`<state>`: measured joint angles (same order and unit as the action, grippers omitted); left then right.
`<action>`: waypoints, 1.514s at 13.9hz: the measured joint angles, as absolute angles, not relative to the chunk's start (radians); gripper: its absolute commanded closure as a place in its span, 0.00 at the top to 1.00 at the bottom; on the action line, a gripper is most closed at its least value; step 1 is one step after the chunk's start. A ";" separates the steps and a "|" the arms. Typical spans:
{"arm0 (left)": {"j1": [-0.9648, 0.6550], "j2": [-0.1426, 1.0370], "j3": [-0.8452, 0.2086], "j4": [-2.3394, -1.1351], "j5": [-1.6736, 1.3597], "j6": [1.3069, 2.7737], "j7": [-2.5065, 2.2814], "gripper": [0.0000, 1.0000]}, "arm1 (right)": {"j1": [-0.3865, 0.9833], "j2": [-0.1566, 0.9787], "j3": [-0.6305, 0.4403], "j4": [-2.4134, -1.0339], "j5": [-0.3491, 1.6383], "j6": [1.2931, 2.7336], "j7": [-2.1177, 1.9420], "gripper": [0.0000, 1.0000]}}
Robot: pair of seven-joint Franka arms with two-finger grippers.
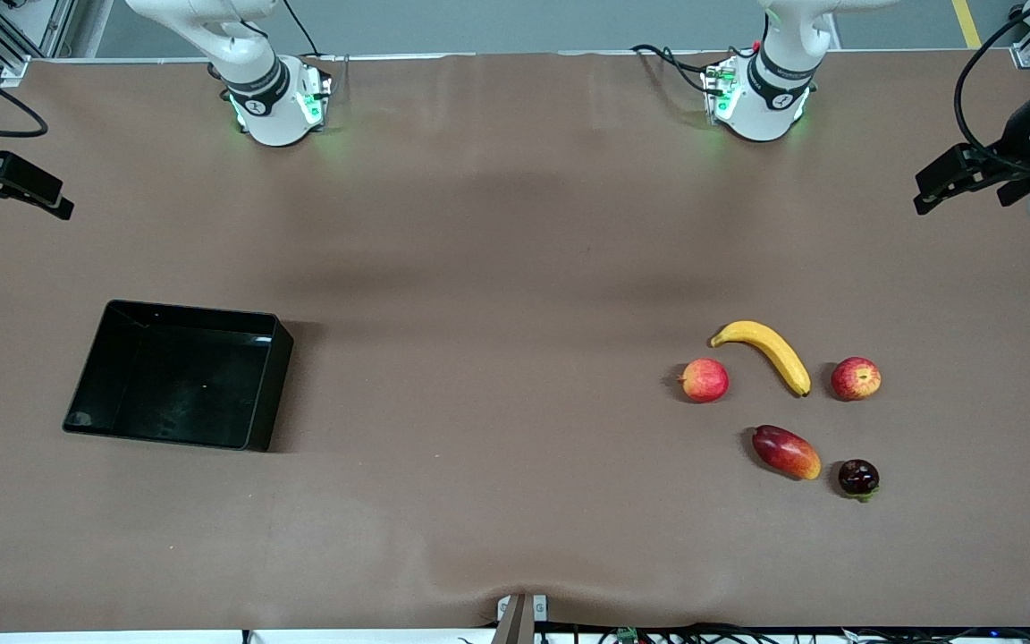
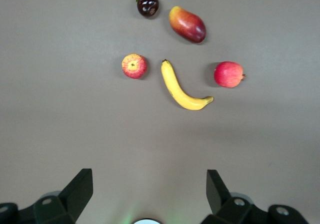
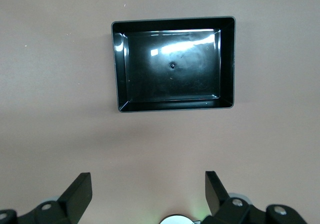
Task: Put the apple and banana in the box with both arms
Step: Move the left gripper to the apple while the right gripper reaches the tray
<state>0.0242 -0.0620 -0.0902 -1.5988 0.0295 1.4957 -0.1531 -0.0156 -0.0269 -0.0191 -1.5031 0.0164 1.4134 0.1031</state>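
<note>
Brown cloth covers the table (image 1: 497,268), and two white robot arms rise from bases along its upper edge in the front view. A glossy black box (image 1: 86,394) sits empty toward the right arm's end of the table, its low walls catching the light. All the fruit lies in a loose group toward the left arm's end, well apart from the box. A curved yellow banana (image 1: 767,351) lies at the part of the group farthest from the front camera. Beside it, toward the left arm's end, rests the small red apple (image 1: 856,378) with yellowish streaks. On the banana's side toward the box sits a pinkish-orange round fruit (image 1: 704,380) with a small nub. Nearer the front camera than these lie an oblong red-yellow mango (image 1: 786,452) and, just beside it, a small dark purple fruit (image 1: 858,478) that seems to have a bit of green at one end, though it is too small to be sure. None of the fruits touch one another. The left tool (image 1: 949,183) hangs in the air over the left arm's end of the table, fingers spread wide and holding nothing; the left wrist view shows both black fingers (image 2: 77,191) with the fruit group well clear of them. The right tool (image 1: 19,188) hangs over the right arm's end of the table, likewise wide open and empty, with the box well clear of its fingers (image 3: 77,194) in the right wrist view.
</note>
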 measured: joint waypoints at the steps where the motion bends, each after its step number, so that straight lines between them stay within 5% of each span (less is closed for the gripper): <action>1: 0.044 -0.040 -0.089 -1.601 0.032 1.496 -0.153 1.00 | -0.015 -0.027 -0.018 -1.503 0.016 1.414 0.103 1.00; 4: 0.127 0.049 -0.087 -1.663 0.033 1.636 -0.152 1.00 | -0.015 -0.027 -0.015 -1.502 0.016 1.415 0.103 1.00; 10: 0.210 0.150 -0.086 -1.998 0.034 2.147 -0.153 1.00 | -0.015 -0.026 -0.016 -1.502 0.016 1.414 0.103 1.00; 17: 0.212 0.363 -0.088 -2.039 0.034 2.455 -0.154 1.00 | 0.036 0.085 -0.002 -1.511 0.046 1.490 0.095 1.00; 21: 0.212 0.438 -0.090 -2.000 0.034 2.485 -0.154 1.00 | 0.027 0.225 -0.015 -1.515 0.044 1.510 0.096 1.00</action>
<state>0.2115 0.4384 -0.0898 -2.0000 0.0336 2.4853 -0.1544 0.0266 0.2248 -0.0152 -1.5147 0.0444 1.5098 0.0956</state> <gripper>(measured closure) 0.000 0.000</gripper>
